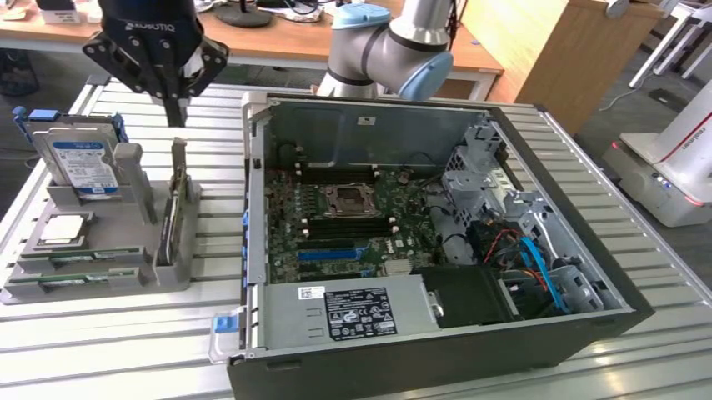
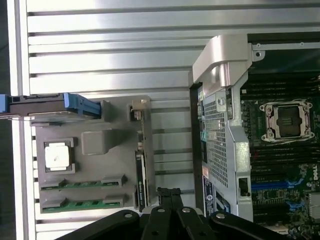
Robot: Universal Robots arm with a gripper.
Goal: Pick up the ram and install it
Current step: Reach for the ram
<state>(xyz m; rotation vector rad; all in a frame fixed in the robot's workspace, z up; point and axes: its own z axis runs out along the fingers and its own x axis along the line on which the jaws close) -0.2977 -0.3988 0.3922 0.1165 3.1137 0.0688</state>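
I'm hovering clenched, empty gripper (image 1: 176, 117) over grey holder (image 1: 172, 275); ram (image 1: 175, 204) standing edgewise in holder, left of gripper, untouched.

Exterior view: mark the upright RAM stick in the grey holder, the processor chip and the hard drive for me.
upright RAM stick (image 1: 173, 200), exterior view, midway along its thin upper edge.
processor chip (image 1: 63, 229), exterior view, centre of its silver lid.
hard drive (image 1: 85, 162), exterior view, on its blue-and-white label.
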